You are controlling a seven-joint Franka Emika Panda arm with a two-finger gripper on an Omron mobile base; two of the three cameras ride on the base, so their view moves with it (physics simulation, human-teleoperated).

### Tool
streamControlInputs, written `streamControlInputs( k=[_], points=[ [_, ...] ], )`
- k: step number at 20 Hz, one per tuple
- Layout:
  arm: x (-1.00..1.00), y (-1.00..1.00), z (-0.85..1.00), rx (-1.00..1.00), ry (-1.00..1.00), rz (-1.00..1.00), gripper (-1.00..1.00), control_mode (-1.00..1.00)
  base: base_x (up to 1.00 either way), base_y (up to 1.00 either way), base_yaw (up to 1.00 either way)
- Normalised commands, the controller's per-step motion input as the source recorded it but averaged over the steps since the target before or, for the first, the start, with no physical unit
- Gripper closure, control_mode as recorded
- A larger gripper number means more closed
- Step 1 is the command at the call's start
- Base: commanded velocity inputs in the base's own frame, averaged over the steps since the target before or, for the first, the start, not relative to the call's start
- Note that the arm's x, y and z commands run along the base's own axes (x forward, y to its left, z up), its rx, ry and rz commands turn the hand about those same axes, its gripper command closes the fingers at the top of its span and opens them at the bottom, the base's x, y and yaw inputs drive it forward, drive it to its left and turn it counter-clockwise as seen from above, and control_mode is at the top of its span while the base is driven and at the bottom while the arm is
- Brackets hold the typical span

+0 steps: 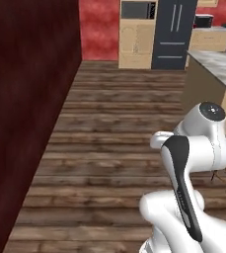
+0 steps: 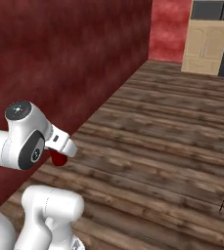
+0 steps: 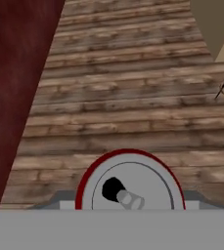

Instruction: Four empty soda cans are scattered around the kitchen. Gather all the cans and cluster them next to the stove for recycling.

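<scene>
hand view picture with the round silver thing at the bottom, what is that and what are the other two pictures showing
That round silver disc with a red rim is the top of a red soda can, seen from a camera on the robot's hand looking along its gripper. The gripper is shut on the can, carrying it above a wooden plank floor.

The other two pictures come from cameras on the robot's driving base, behind its white arm, one from its left and one from its right. In the right base view a bit of the red can peeks out under the hand. Both show a dark red wall beside the robot and a dark fridge and tan cabinets far ahead.
</scene>
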Motion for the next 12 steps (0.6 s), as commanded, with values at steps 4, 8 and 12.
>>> streamControlInputs(
  k=[4, 8, 12],
  points=[
    [0.0, 0.0, 0.0, 0.0, 0.0, 0.0, 1.0, 1.0, 0.88, 0.14, -0.19],
    [0.0, 0.0, 0.0, 0.0, 0.0, 0.0, 1.0, 1.0, 0.86, 0.1, -0.18],
    [0.0, 0.0, 0.0, 0.0, 0.0, 0.0, 1.0, 1.0, 0.9, 0.12, -0.17]
  ],
)
